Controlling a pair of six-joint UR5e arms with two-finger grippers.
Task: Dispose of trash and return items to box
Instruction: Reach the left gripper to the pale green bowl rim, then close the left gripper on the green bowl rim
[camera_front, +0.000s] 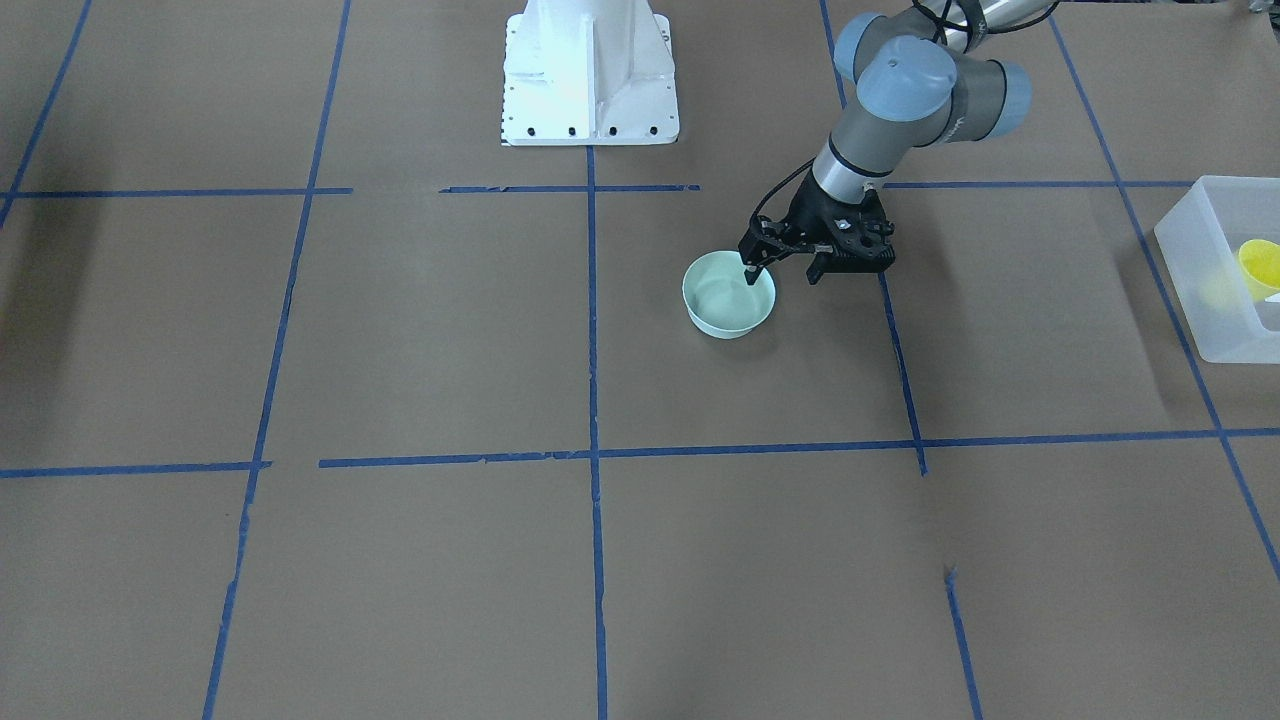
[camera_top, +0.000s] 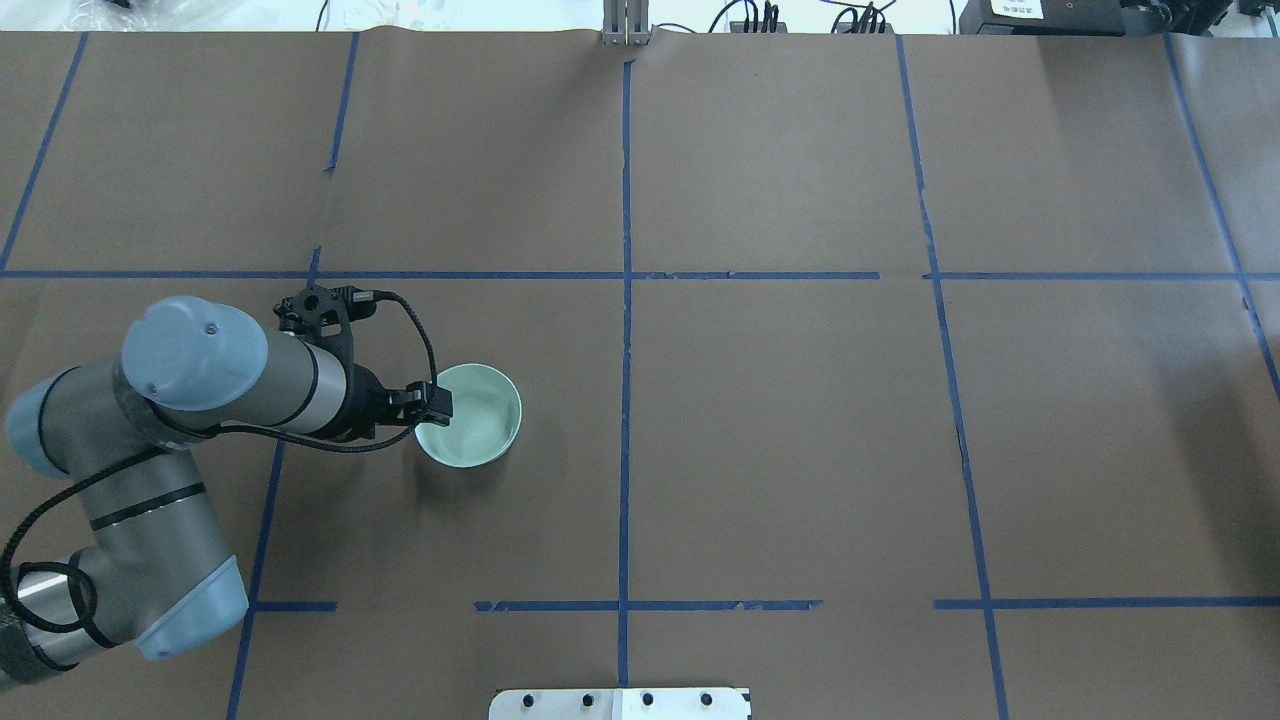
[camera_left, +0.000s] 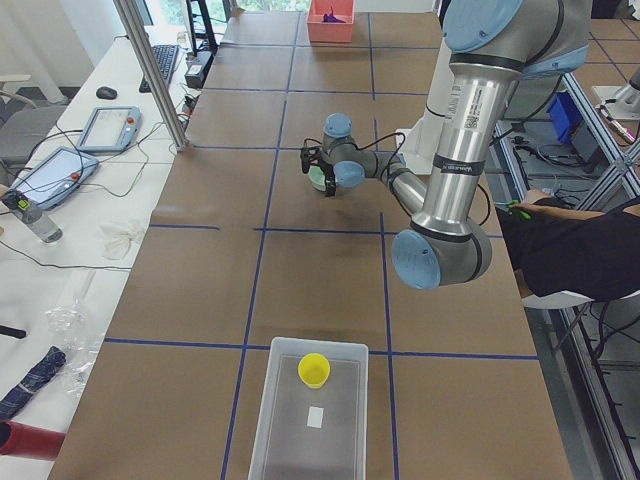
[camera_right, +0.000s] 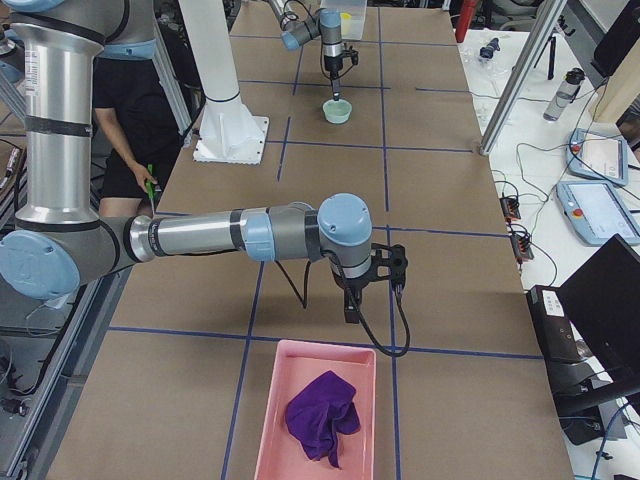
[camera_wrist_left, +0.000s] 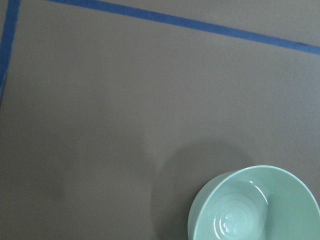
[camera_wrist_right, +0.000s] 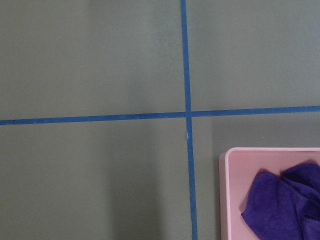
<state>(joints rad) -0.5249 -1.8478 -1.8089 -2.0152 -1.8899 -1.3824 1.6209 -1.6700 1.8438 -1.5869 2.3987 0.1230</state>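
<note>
Brown paper (camera_front: 400, 330) crossed by blue tape (camera_front: 592, 330) covered the table in the front-facing view. The left gripper (camera_front: 783, 277) pointed down at a pale green bowl (camera_front: 728, 300) near the table's middle. Its jaws stood apart across the bowl's rim, one finger (camera_front: 751, 272) inside and the other outside, and nothing was clamped. A clear plastic bin (camera_front: 1200, 300) at the view's right edge, well apart from the bowl, held a yellow cup (camera_front: 1262, 265).

From overhead, the left arm came in low from the left and its claw covered the bowl's near-left rim. The bowl sat upright and looked empty.

The left-end camera showed the bin nearest, with the cup upright inside and a small white scrap (camera_left: 314, 417) on its floor. The bowl lay farther along under the claw.

The right-end camera showed the right gripper (camera_right: 352, 300) hanging well above the paper, near a pink tray (camera_right: 268, 420) holding a crumpled purple cloth (camera_right: 322, 415). Whether that claw was open or closed could not be told.

The left wrist camera saw only paper, tape and the bowl at the lower right, with no fingers in frame.

The right wrist camera saw a tape crossing and a corner of the tray with the cloth inside.
</note>
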